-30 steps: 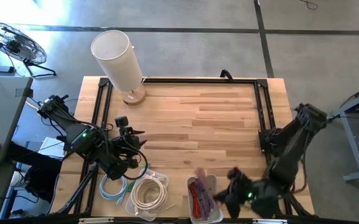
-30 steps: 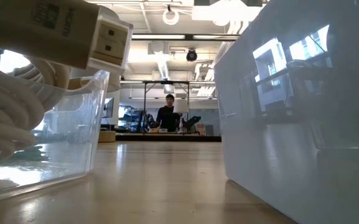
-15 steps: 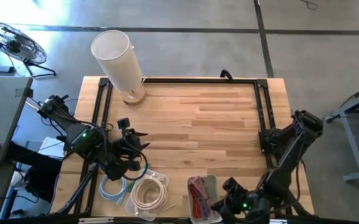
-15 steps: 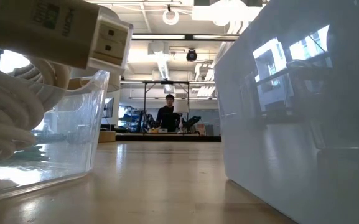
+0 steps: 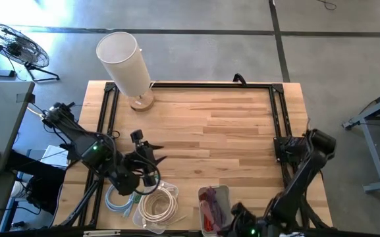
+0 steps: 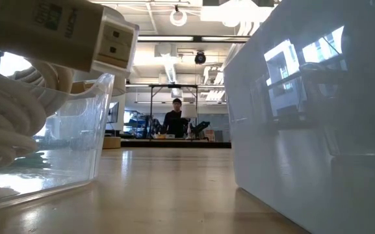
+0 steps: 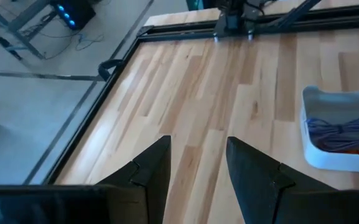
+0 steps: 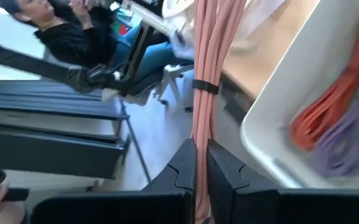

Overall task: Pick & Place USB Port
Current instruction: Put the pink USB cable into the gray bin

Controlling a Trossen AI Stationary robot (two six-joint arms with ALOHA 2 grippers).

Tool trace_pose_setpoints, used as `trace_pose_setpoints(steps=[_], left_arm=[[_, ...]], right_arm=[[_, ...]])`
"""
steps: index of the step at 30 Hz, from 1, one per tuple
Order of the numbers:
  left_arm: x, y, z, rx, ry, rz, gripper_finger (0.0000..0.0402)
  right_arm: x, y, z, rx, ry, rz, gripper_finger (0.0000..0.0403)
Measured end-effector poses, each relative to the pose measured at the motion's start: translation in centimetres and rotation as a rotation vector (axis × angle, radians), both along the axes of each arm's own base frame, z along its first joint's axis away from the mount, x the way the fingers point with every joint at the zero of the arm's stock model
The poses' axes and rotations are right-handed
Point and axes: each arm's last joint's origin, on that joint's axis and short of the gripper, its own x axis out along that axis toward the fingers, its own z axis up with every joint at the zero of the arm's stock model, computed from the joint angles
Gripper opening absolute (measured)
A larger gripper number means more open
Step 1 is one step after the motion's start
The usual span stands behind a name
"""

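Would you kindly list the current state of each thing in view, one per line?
Left gripper: open, empty, above bare wood.
Right gripper: shut on pink cable bundle.
White tray: holds purple and orange cables.
Clear bin: holds coiled white cable.
White cylinder: on its wooden base at the table's far edge.

Table-level look between two containers

A clear plastic tub (image 6: pixel 77 162) on the left holds coiled white cable (image 6: pixel 5 110), with a white plug end (image 6: pixel 77 32) jutting over its rim. A white bin (image 6: pixel 317 110) fills the right. Between them runs the wooden tabletop (image 6: pixel 168 195); far behind, a person (image 6: pixel 175 120) in dark clothes sits in the workshop.
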Motion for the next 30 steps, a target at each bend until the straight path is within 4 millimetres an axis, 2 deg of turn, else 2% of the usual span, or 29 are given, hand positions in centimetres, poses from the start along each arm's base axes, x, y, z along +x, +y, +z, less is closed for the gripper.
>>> trace_pose_setpoints(steps=[3, 6, 9, 12, 17, 21, 26, 30], left_arm=[[0.5, -0.4, -0.4, -0.004, 0.006, -0.006, 0.0151], [0.7, -0.7, -0.8, -0.015, 0.047, -0.047, 0.0151], [0.7, -0.8, -0.8, 0.003, 0.068, -0.078, 0.0151], [0.7, -0.8, -0.8, 0.03, 0.081, -0.097, 0.0151], [0.5, -0.7, -0.7, 0.057, 0.131, -0.178, 0.0151], [0.5, -0.9, -0.8, 0.09, 0.181, -0.26, 0.0151], [0.5, -1.0, -0.8, 0.136, 0.218, -0.326, 0.0151], [0.3, -0.8, -0.6, 0.158, 0.223, -0.346, 0.0151]], right_arm=[[0.2, 1.7, -2.1, 0.04, -0.01, 0.005, 0.0007], [0.5, 2.2, -3.7, 0.05, 0.032, -0.005, 0.0007], [1.5, 1.2, -4.5, 0.026, 0.072, -0.05, 0.0007], [3.1, -0.4, -4.4, 0.019, 0.094, -0.1, 0.0007], [4.7, -2.4, -4.8, 0.085, 0.205, -0.142, 0.0007], [4.4, -2.1, -4.2, 0.105, 0.27, -0.132, 0.0007], [3.9, -2.5, -1.7, 0.057, 0.405, -0.158, 0.0007], [4.0, -3.1, -0.7, 0.076, 0.498, -0.175, 0.0007]])
